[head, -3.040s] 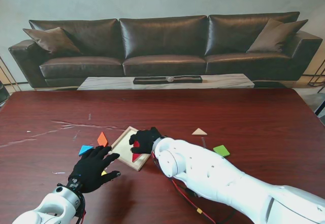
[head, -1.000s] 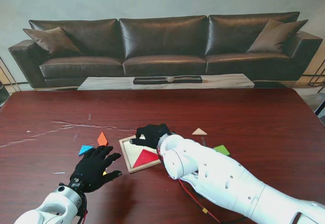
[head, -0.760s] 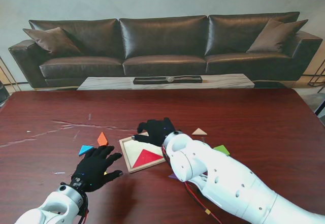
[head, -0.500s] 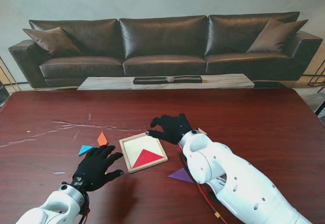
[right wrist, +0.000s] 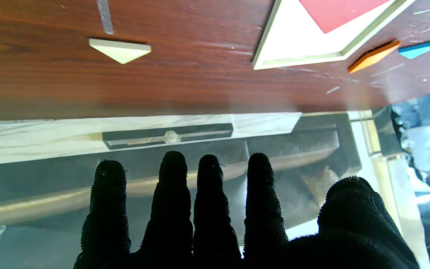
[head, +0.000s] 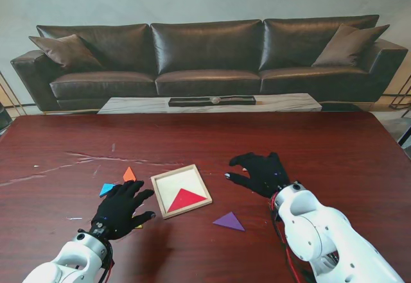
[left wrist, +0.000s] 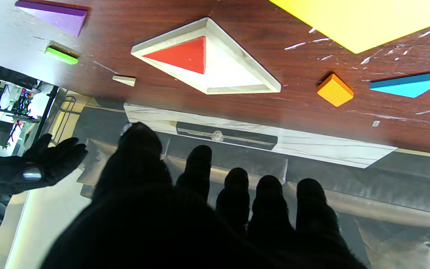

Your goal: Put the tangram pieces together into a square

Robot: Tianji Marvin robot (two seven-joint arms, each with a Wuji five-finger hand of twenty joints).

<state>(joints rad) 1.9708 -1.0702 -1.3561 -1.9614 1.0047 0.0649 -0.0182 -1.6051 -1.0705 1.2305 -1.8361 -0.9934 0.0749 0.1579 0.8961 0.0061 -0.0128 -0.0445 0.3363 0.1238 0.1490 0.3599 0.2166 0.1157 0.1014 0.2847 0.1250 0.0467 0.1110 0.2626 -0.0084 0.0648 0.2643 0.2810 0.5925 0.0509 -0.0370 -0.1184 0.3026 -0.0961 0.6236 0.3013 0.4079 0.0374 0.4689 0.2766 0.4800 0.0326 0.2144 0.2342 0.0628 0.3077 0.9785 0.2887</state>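
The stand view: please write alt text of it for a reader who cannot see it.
A wooden tray on a dark red table holds one red triangle. A purple triangle lies to its right, nearer to me; orange and blue pieces lie to its left. The left hand and right hand, both black-gloved and open, flank the tray.

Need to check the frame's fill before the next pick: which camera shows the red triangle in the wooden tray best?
The stand view: the whole red triangle lies flat in the wooden tray, toward its near right corner. The left wrist view also shows it whole but foreshortened. The right wrist view crops it at the picture's edge.
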